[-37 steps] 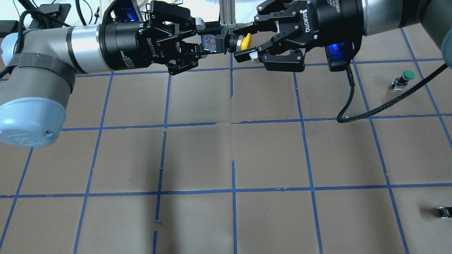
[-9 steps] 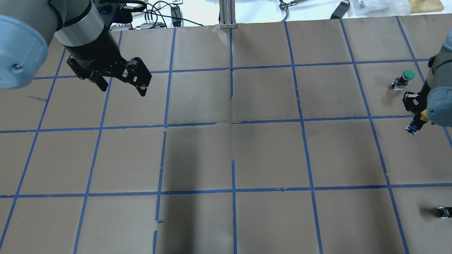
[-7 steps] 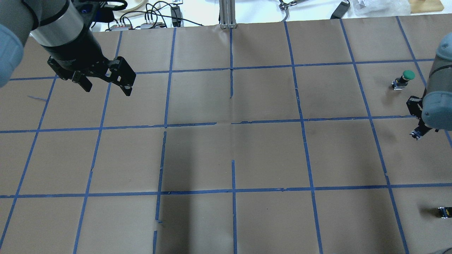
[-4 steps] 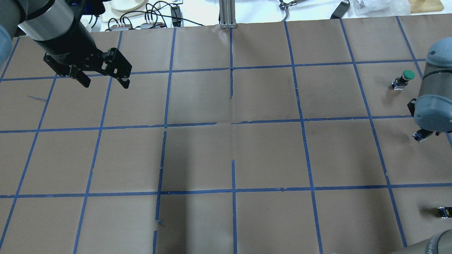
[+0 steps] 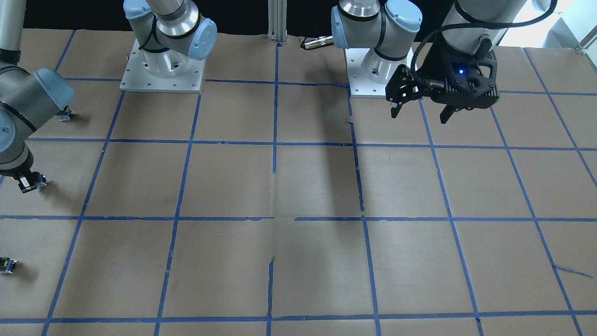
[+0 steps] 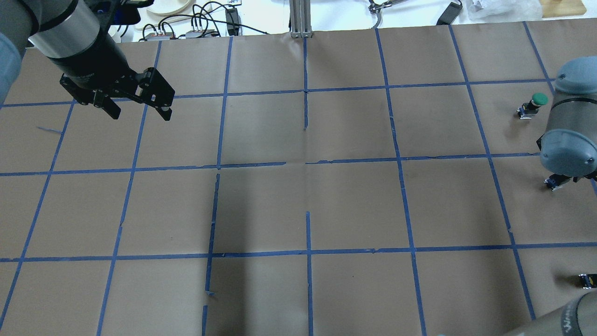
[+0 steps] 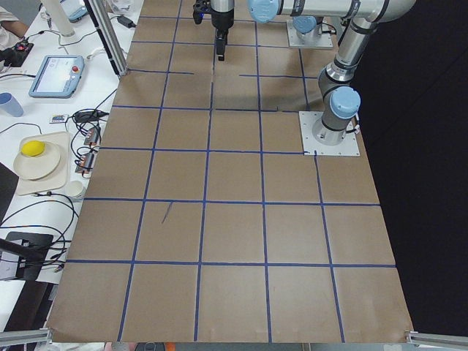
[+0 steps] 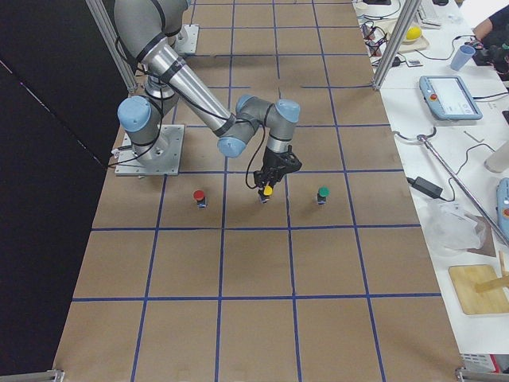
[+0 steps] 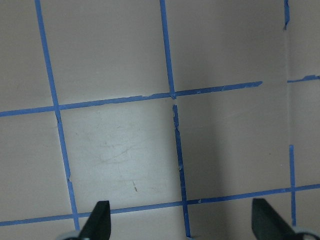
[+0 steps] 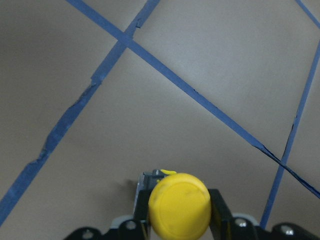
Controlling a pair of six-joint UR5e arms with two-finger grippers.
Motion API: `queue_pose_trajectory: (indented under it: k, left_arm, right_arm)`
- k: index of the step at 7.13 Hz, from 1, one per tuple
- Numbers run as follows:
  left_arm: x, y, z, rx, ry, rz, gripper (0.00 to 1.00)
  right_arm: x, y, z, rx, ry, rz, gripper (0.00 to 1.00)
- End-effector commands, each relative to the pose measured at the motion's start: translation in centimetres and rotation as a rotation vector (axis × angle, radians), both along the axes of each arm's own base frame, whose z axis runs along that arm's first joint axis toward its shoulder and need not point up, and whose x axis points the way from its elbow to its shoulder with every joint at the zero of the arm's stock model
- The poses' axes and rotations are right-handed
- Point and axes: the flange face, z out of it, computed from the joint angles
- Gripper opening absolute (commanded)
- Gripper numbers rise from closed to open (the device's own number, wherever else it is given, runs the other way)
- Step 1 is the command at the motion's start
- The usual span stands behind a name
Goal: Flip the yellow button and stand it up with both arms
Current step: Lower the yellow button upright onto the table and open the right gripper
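- Gripping the yellow button (image 10: 179, 210) (round yellow mushroom cap on a grey-and-black block body) is the right gripper (image 10: 180, 224), a black two-finger unit. Its fingers clamp either side just under the cap, cap up toward the wrist camera, body down toward the paper. Whether the base touches the table: cannot tell.
- Location: right edge of the overhead view at mid height, and centre of the exterior right view. There it sits in one row of squares between a red-capped button (image 8: 199, 196) on its left and a green-capped button (image 8: 323, 193) on its right, apart from both.
- In the way: in the overhead view a light-blue joint cap (image 6: 566, 151) of the right arm (image 6: 571, 112) covers the gripper and the yellow cap, so only a corner of the button's base shows under it. In the front-facing view the same arm, at the left edge, hides the red cap.
- Left gripper (image 6: 140, 114): black two-finger unit with a blue light, upper left of the overhead view. Its fingers are spread wide with nothing between them, above the paper and well apart from the button. The left wrist view shows only two fingertips (image 9: 97, 222) at the bottom edge.
- Small black block with a yellow mark (image 6: 586, 280): alone at the lower right edge of the overhead view.
- Table (image 6: 354, 205): brown paper with a blue tape grid.
- Off the table, upper left of the exterior left view: white plate (image 7: 22, 172) with a yellow item, grey screen pendant (image 7: 55, 75), blue cup (image 7: 9, 104).
- Writing: white lettering on the right arm, lower right corner of the overhead view, is cut off and unreadable.
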Motion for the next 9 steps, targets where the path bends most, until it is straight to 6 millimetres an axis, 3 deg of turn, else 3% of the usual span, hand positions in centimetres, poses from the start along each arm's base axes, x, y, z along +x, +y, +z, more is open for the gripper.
queue_pose_trajectory:
  k: [1,3,5,6,8,9]
  left_arm:
    - [0.1,0.1,0.1,-0.001,-0.001,0.006,0.99]
    - [0.1,0.1,0.0,0.0,0.001,0.008,0.99]
    - [0.1,0.1,0.0,0.0,0.001,0.008,0.99]
    - [0.1,0.0,0.1,-0.002,0.001,0.008,0.99]
    - [0.2,0.1,0.1,0.0,-0.001,0.008,0.99]
    - [0.1,0.0,0.1,-0.002,0.001,0.008,0.99]
  right_arm:
    - [0.0,0.0,-0.4,0.006,-0.002,-0.003,0.52]
    - [-0.1,0.1,-0.6,0.019,-0.009,0.007,0.95]
    - [-0.1,-0.4,1.2,0.029,-0.015,0.089,1.0]
    - [-0.5,-1.1,3.5,0.047,-0.028,0.164,1.0]
    - [0.8,-1.8,7.2,0.1,-0.181,0.184,1.0]
    - [1.7,-2.2,10.7,0.07,-0.263,0.191,1.0]
